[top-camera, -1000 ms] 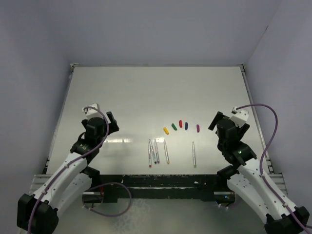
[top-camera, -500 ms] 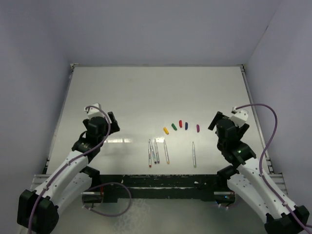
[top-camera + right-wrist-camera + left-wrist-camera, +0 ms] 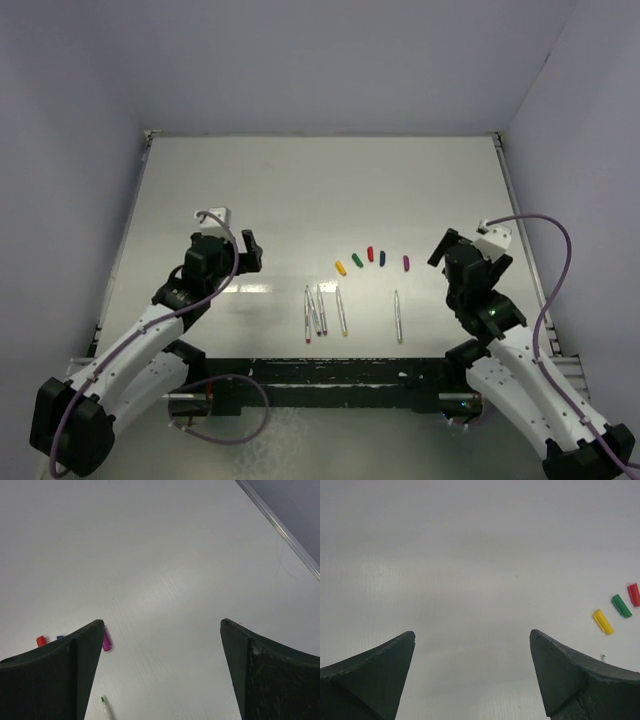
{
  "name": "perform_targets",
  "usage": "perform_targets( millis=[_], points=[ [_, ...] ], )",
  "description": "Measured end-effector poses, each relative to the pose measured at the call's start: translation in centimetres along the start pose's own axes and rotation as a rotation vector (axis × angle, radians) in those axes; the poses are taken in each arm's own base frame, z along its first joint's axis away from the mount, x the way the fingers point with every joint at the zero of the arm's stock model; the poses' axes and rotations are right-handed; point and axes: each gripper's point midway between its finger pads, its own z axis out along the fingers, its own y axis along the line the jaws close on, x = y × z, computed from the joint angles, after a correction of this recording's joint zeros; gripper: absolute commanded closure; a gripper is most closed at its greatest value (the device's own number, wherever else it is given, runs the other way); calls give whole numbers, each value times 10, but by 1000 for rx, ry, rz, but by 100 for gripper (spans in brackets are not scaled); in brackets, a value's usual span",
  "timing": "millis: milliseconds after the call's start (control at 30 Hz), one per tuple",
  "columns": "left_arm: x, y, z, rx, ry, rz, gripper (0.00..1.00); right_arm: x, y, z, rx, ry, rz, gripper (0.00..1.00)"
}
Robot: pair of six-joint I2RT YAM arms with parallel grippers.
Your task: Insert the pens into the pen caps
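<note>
Both arms are empty, jaws set wide: the left gripper (image 3: 250, 251) and right gripper (image 3: 441, 248) flank the work. The pen caps (image 3: 370, 258) lie in an arc mid-worktop (image 3: 300, 190). The pens (image 3: 322, 312) lie nearer the bases, four grouped and one apart, apparently laid out for pairing.

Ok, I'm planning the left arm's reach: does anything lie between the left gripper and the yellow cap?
Nothing visible does. Only bare table lies between the left gripper and the yellow cap; the pens lie nearer the arm bases, off that line.
</note>
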Motion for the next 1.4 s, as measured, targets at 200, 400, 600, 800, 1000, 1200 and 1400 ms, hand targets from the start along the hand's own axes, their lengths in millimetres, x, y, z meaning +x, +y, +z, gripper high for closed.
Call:
perform_targets(
  millis=[200,400,600,800,1000,1200,1400],
  points=[
    [-3,-67,-8,165,32,104,1,-10,-6,-4,17,-44,47,0],
    [10,-122,-12,251,140,187,1,-18,-11,-8,25,-78,92,0],
    [57,-140,-18,223,334,254,1,-16,-13,-5,49,-72,82,0],
    [86,-142,-36,199,440,275,1,-12,-17,-3,82,-65,63,0],
    [88,-137,-37,140,456,252,1,-12,-17,-3,81,-65,50,0],
    [100,-130,-37,95,501,239,15,-13,-19,-6,76,-67,89,0],
    [105,-132,-41,100,529,211,78,-7,-20,-8,71,-45,112,0]
  ],
)
